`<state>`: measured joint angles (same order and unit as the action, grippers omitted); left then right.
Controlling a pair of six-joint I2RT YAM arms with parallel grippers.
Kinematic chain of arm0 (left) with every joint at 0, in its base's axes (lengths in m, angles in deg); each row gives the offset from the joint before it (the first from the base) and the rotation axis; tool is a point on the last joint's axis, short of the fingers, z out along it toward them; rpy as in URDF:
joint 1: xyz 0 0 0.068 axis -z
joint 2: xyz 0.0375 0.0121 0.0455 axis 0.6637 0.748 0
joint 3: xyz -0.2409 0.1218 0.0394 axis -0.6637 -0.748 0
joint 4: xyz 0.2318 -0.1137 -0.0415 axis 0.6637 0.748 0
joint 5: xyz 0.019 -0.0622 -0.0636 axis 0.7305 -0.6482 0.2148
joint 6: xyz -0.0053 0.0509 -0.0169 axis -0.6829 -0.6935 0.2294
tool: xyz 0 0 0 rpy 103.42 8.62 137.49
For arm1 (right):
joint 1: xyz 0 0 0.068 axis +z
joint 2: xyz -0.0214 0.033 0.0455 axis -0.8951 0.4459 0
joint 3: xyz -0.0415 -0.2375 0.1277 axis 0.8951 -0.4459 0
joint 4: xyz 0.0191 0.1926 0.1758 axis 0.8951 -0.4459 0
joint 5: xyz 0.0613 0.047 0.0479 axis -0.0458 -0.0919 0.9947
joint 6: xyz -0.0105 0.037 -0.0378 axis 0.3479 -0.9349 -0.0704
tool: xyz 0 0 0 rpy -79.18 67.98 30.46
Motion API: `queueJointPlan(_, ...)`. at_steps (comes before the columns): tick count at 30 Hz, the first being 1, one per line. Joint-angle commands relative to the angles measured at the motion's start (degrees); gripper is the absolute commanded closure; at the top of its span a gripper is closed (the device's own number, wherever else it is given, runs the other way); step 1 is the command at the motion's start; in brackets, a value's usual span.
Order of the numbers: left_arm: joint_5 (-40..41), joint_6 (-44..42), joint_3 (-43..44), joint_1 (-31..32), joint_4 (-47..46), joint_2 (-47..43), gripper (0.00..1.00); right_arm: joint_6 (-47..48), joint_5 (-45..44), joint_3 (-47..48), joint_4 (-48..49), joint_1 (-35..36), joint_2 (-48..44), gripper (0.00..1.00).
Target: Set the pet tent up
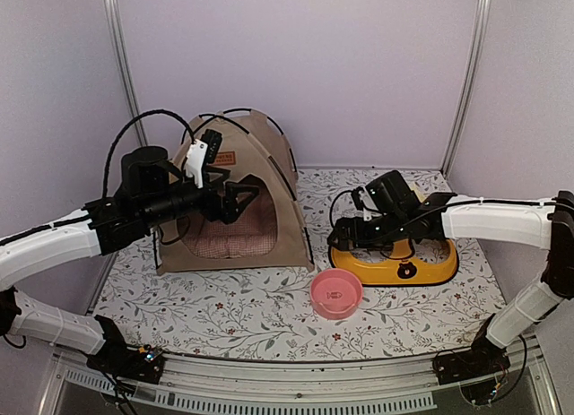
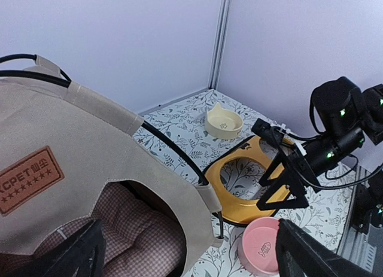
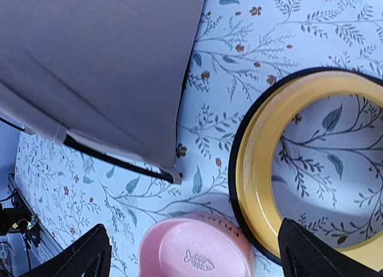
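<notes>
Top external view: left claw (image 1: 249,196), jaws apart and empty, upright pet tent (image 1: 265,160) just beyond it; right claw (image 1: 341,234), likewise apart, yellow bowl stand (image 1: 395,270) beneath.

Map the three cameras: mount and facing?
Top external: above and behind the bases, looking down on the floral table; left arm, right arm, left end effector at the beige fabric pet tent, right end effector by the yellow ring-shaped bowl stand.
Left wrist: faces past the tent front toward the right arm; own fingertips at bottom corners.
Right wrist: looks down at the table; own fingertips at bottom corners.
Shared: both wrist views show tent, stand and pink round bowl.
</notes>
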<state>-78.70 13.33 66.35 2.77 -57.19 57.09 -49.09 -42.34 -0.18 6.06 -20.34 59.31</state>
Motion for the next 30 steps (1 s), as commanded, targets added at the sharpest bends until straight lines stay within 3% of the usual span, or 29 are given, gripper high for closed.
queueJointPlan(1, 0.68, -1.12, 0.12, 0.83, -2.03, -0.01, 0.01, -2.57, -2.58, -3.31, -4.73, 3.16, -4.23, 0.01)
queueJointPlan(18, -0.19, -1.39, -0.63, 0.86, -3.61, 0.74, 0.01, -8.70, -2.95, -12.34, -12.27, 10.52, -11.53, 0.02)
queueJointPlan(30, 0.78, -1.17, -1.49, 0.84, -2.82, -0.69, 0.01, -11.61, -8.39, -11.39, -6.99, 10.60, -4.20, 0.25)
